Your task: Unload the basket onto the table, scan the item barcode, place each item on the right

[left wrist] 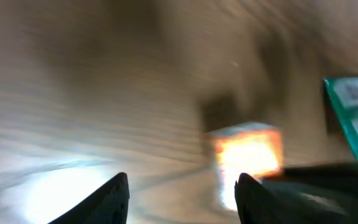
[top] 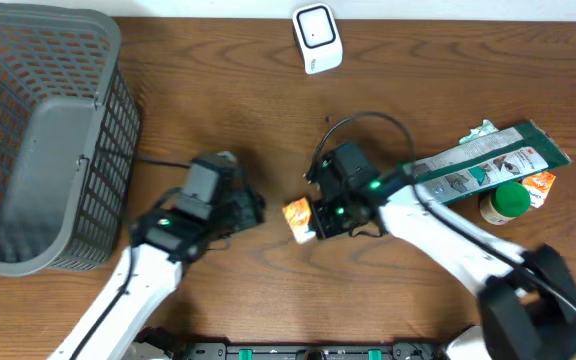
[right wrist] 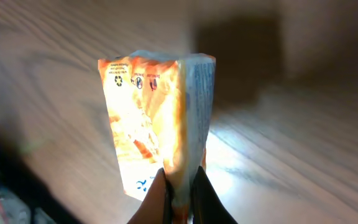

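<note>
Overhead: an orange snack packet (top: pixel 297 217) is held at the middle of the wooden table (top: pixel 218 90), between the two arms.
Packet's look: glossy film in orange and white, with small printed symbols along one edge and a pale side panel. No barcode can be made out.
Right gripper (right wrist: pixel 180 200): clamped on one end of the packet, the thin film squeezed flat between its dark fingers.
Left gripper (left wrist: pixel 182 193): released, two dark fingertips parted with nothing between them, just left of the packet.
Scanner (top: pixel 316 38): white and rounded with a dark window, at the table's far edge, well apart from the packet.
Basket (top: pixel 28 140): grey plastic lattice, far left.
Other goods: a long green-and-white pouch (top: pixel 488 160) and a green-capped bottle (top: pixel 508 203), on the right.
Right wrist alone: the print and the pinch itself, close up.
Left wrist alone: a blurred side glimpse, the packet glowing in glare.
</note>
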`<state>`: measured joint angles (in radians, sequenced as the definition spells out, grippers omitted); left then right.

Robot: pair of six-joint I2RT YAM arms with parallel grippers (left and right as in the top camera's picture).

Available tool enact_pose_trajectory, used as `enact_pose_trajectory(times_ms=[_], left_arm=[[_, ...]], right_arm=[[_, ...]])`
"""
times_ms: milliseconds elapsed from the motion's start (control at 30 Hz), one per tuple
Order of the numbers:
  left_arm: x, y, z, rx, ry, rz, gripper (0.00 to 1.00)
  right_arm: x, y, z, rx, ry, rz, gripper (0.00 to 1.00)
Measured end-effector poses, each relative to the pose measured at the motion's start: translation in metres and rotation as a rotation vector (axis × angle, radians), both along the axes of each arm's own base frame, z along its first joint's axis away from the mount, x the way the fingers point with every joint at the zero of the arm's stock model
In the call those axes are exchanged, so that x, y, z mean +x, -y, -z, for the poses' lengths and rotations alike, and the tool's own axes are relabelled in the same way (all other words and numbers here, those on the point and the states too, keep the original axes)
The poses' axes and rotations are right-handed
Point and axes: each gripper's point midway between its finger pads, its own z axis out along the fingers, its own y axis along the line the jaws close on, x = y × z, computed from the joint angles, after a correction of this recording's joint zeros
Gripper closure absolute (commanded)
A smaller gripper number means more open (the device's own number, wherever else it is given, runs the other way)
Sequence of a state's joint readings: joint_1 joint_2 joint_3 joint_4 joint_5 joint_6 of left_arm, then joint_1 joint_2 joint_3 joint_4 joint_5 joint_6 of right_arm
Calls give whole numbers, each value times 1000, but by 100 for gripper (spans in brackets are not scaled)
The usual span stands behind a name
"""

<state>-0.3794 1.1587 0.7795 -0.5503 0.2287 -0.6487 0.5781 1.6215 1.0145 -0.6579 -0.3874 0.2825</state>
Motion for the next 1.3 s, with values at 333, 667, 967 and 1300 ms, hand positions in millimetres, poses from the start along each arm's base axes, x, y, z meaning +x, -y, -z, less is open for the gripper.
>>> enact_pose_trajectory(times_ms=[333, 667, 967, 1300], left_arm=[[-4, -80, 12, 84, -92, -173, 39], [6, -107, 11, 93, -71, -242, 19], [6, -107, 11, 93, -71, -242, 18], [6, -107, 11, 93, -70, -242, 18]], right_arm=[[14, 36, -76, -80, 44, 39, 99], [44, 48, -137, -142, 201, 73, 99], [60, 45, -176, -118, 313, 78, 99], [76, 51, -248, -120, 448, 120, 99]])
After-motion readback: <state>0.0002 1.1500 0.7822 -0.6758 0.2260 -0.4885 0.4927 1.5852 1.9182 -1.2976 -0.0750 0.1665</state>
